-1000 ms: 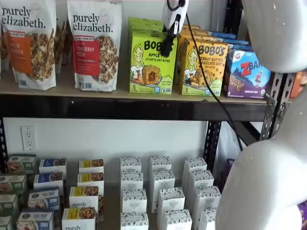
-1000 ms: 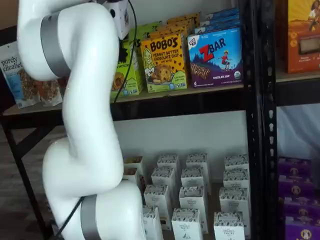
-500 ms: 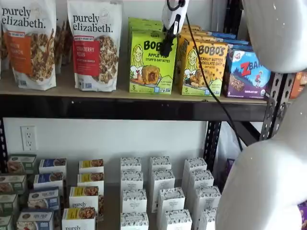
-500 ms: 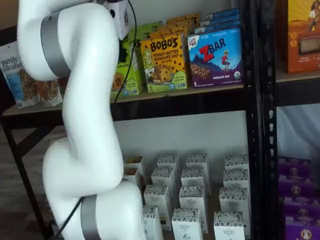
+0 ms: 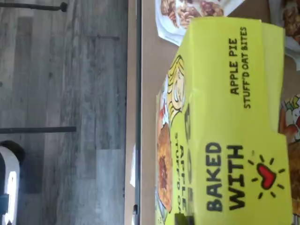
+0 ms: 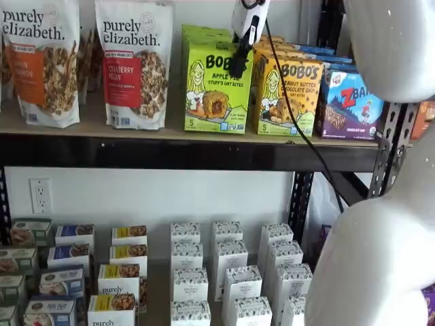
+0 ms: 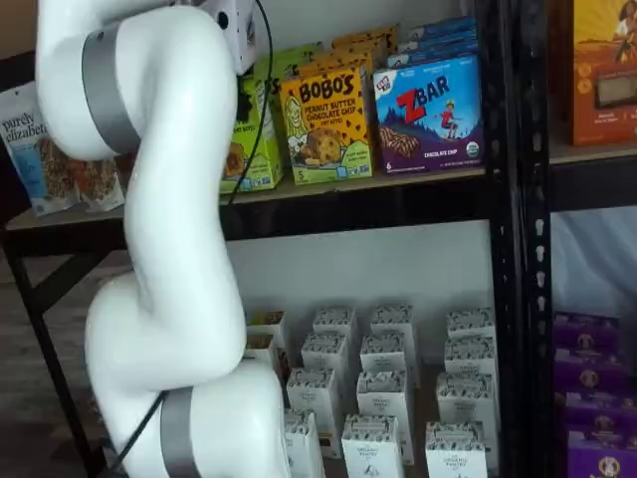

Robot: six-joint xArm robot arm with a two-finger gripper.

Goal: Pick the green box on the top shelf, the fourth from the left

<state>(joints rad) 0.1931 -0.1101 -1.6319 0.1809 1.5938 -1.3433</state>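
The white-bodied, black-fingered gripper is clamped on the top of the lime-green apple pie carton (front of its row), lower edge at the tan board shelf.

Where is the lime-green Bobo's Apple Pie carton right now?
In a shelf view, the lime-green carton stands on the tan top shelf, between a purely elizabeth granola bag and the yellow-orange Bobo's carton.

The gripper is flanked closely by the yellow-orange carton on one side; a gap is left toward the granola pouch on the other. Open room is seen in front of the top shelf.
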